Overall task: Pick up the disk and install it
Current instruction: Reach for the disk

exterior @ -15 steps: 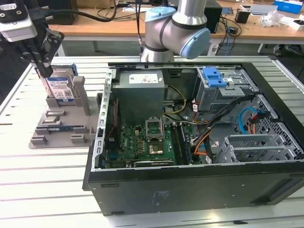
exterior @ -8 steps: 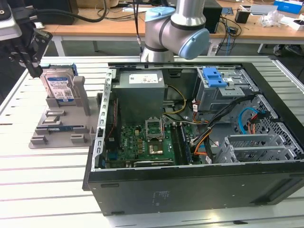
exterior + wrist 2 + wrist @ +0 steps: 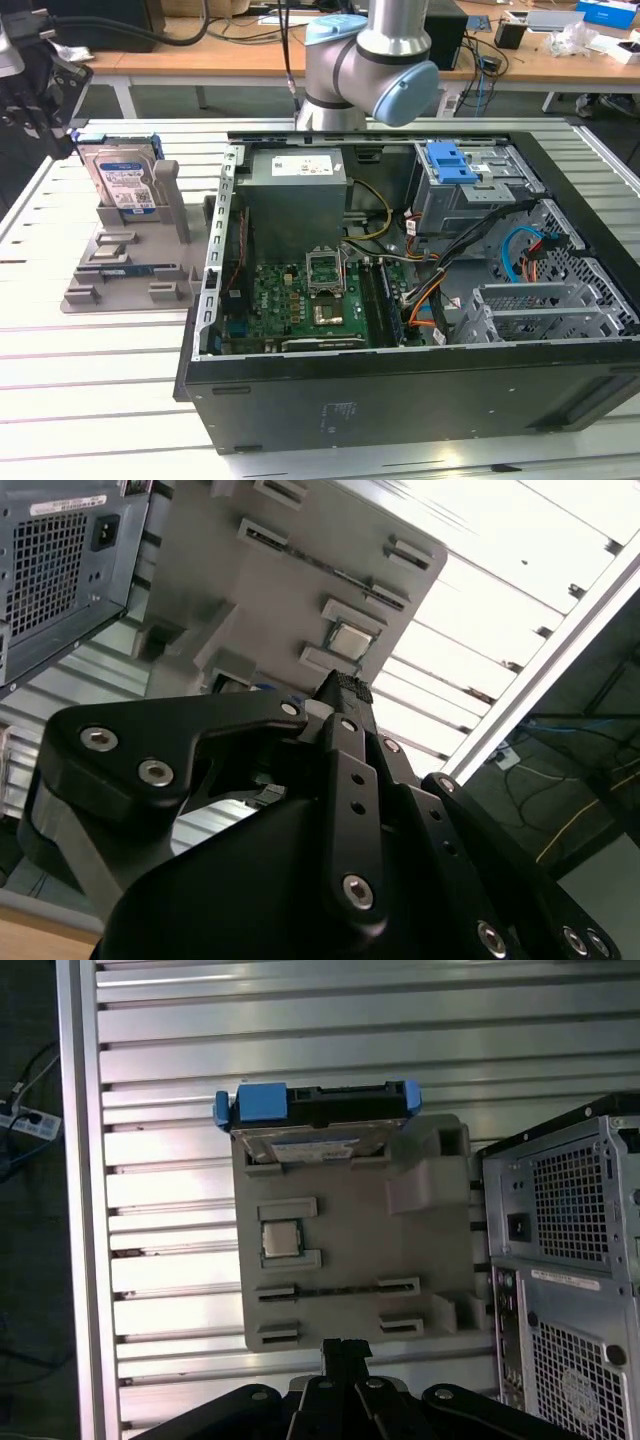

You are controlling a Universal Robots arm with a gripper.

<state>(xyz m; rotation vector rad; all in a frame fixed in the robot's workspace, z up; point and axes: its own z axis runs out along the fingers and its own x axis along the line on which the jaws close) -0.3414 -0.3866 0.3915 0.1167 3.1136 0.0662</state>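
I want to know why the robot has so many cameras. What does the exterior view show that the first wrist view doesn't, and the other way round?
The exterior view looks down into the open computer case: the green motherboard, the cables, the blue latch on the drive bay, and the robot arm behind it. The first wrist view instead shows the case's back panel with its vent grilles, and the gripper, shut. Both share the disk standing in the grey holder on the slatted table, beside the case.

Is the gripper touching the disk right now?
Apart. In the first wrist view, the full length of the grey holder lies between the gripper and the disk.
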